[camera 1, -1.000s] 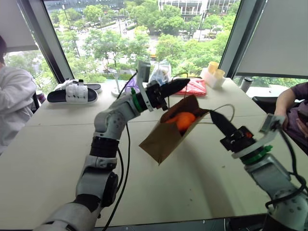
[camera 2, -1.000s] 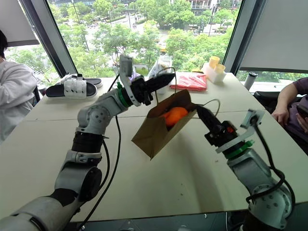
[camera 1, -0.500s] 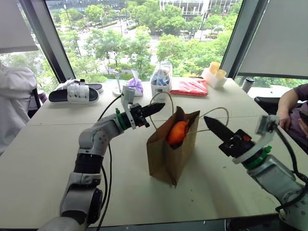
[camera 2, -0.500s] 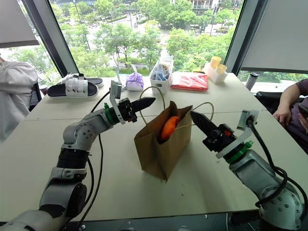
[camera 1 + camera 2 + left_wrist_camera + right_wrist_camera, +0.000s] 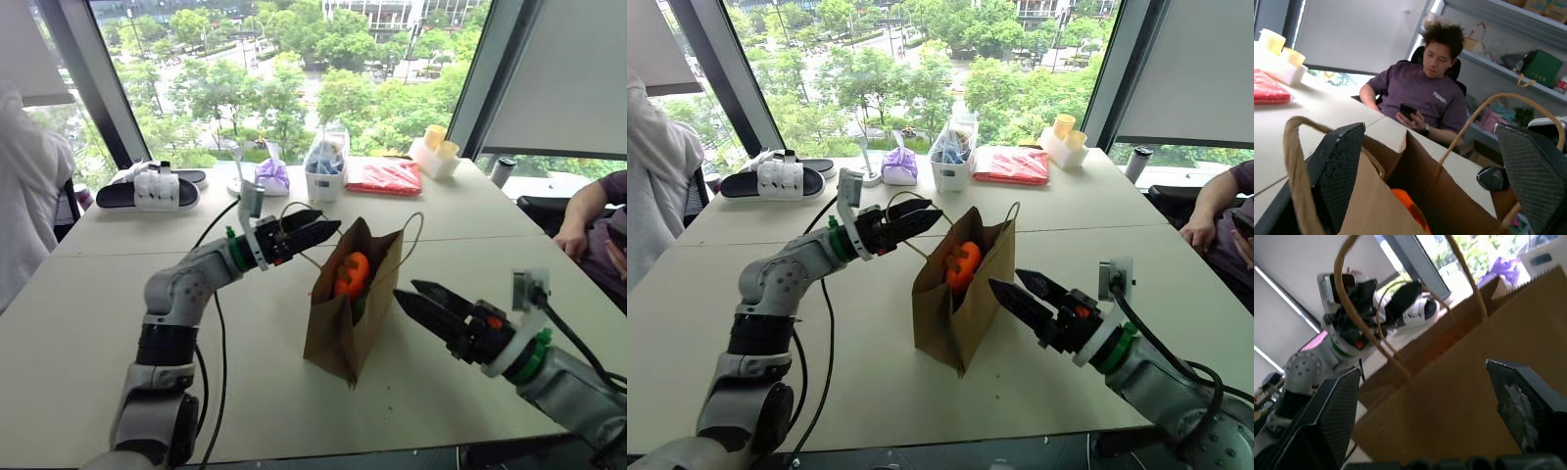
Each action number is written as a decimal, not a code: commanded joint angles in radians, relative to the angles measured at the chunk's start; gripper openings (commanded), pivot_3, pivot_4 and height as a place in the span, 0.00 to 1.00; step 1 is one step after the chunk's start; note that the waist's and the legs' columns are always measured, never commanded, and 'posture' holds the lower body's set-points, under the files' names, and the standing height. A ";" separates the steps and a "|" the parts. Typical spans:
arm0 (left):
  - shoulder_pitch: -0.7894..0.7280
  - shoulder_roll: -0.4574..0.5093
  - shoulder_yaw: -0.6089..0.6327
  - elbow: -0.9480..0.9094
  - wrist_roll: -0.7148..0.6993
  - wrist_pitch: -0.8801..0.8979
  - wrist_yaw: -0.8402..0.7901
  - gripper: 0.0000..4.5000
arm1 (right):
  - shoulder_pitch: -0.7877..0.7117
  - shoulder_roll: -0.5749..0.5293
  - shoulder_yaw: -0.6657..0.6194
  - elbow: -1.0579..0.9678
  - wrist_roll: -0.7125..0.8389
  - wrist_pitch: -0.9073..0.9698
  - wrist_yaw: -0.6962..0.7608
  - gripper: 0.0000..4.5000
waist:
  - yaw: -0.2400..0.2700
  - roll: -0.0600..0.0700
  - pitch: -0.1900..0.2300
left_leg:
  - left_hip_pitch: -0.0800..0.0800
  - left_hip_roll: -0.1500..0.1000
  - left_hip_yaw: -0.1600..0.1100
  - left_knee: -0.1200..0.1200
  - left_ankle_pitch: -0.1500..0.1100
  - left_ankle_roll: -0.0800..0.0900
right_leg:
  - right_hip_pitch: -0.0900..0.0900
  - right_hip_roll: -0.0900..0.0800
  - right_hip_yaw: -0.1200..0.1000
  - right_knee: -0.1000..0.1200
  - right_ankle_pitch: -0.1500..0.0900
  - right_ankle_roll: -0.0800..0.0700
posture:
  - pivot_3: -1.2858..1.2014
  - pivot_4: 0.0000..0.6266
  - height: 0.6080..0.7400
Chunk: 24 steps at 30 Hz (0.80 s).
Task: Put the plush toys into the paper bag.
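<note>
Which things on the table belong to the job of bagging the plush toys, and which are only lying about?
Job:
- paper bag, standing upright
- orange toy, in the bag's mouth
- green toy, just visible below the orange one

Lying about:
- sandals
- purple pouch
- clear bag of blue items
- red packet
- yellow cups

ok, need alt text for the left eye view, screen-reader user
A brown paper bag stands upright on a pale table with an orange plush toy showing in its open top. The left pincer and right pincer flank it, both open, holding nothing. Slippers, a purple pouch and a red packet lie by the window.
</note>
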 commanded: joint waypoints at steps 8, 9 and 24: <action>0.362 0.170 0.092 -0.401 -0.224 0.206 0.091 1.00 | 0.081 -0.032 0.093 0.022 -0.109 -0.002 0.122 0.59 | 0.027 -0.001 0.000 | 0.001 0.001 0.000 0.002 0.000 0.000 | 0.004 0.000 0.001 -0.003 -0.002 -0.005 | 0.52 0.24 1.00; 0.377 0.167 0.084 -0.420 -0.217 0.196 0.109 1.00 | 0.071 -0.024 0.106 0.028 -0.112 -0.005 0.122 0.46 | 0.030 -0.001 0.000 | 0.002 0.001 0.000 0.002 0.000 0.000 | 0.004 0.000 0.001 -0.003 -0.002 -0.006 | 0.52 0.24 1.00; 0.410 0.172 -0.236 -0.489 0.103 -0.049 0.120 1.00 | -0.172 0.109 0.303 0.145 -0.157 0.050 0.011 0.00 | 0.030 -0.002 -0.001 | 0.000 0.001 0.002 0.001 0.000 0.000 | 0.002 -0.001 0.002 -0.004 -0.002 -0.007 | 0.52 0.24 1.00</action>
